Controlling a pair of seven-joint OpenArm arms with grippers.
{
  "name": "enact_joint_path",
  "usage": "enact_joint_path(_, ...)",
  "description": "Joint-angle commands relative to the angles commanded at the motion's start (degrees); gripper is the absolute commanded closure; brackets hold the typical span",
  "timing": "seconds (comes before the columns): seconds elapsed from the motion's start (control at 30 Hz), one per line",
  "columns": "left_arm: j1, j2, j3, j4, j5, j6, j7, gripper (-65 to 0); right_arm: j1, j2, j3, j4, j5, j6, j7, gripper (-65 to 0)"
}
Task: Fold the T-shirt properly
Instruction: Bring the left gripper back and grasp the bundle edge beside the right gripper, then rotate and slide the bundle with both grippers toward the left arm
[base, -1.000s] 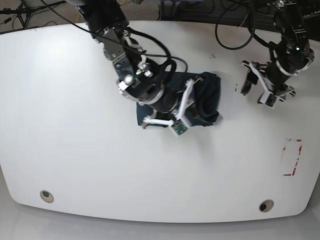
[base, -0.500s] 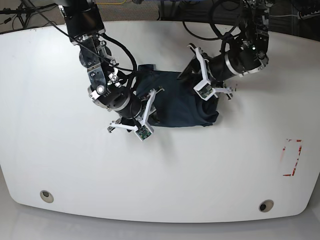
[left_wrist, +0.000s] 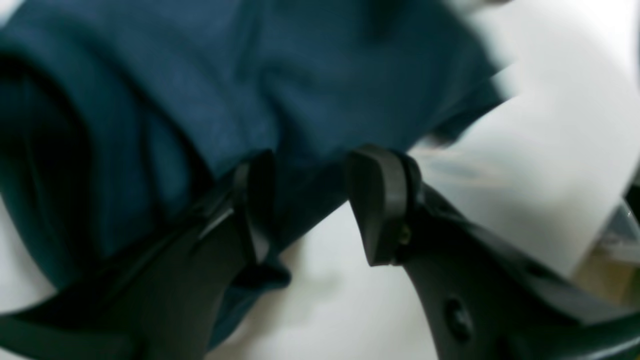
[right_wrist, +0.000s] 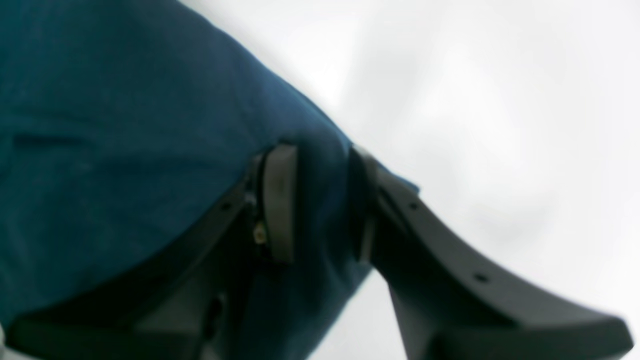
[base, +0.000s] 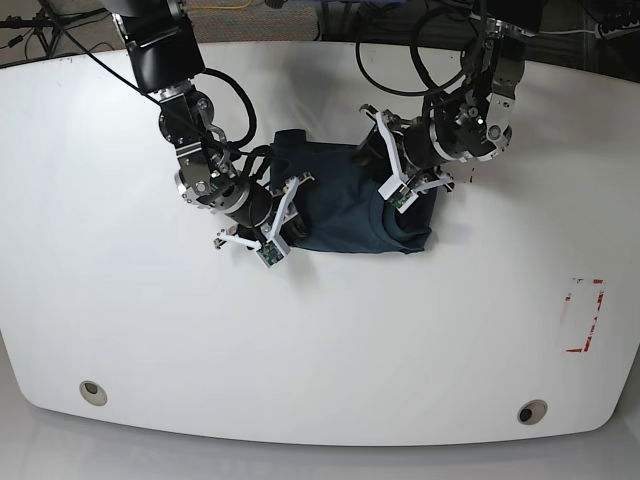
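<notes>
T-shirt (base: 345, 205) position: it lies bunched near the centre of my white table (base: 400, 340), dark navy-blue, with both of my arms meeting it from opposite sides. My right gripper (right_wrist: 317, 200) sits at the cloth's edge on the base view's left; in the right wrist view a fold of the fabric runs up between its two dark fingers (right_wrist: 280, 200), which stand close on either side of it, so this gripper is clamped on the T-shirt (right_wrist: 125, 125). My left gripper (left_wrist: 310, 200) sits at the opposite edge, on the base view's right (base: 400, 180). In the left wrist view its fingers (left_wrist: 380, 200) stand apart, one over the cloth and the other over the edge where cloth meets bare table (left_wrist: 550, 150); fabric (left_wrist: 250, 75) lies in the gap, yet the blur prevents me from confirming a pinch. Off toward the base view's right side from these grippers, a red rectangular marking (base: 585, 315) is on the surface. Two round fittings (base: 93, 391) sit near the table's front edge.
</notes>
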Motion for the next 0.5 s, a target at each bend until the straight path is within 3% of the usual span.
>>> enact_joint_path(0.27,-5.2,-3.4,-0.3,-5.2,0.1,0.0,0.0,-25.1,-7.6,0.3,0.1,4.1,0.0,-0.53,0.4,-16.6)
enact_joint_path(0.43,-9.6,-3.5,-0.1,-10.0,0.1,0.0,0.0,-25.1,-12.0,0.2,0.1,7.2,0.0,-0.79,0.4,-16.6)
enact_joint_path(0.5,-11.6,-3.5,-0.1,-11.8,0.1,0.0,0.0,-25.1,-13.7,-0.1,0.1,8.4,-0.1,-1.85,0.4,-16.6)
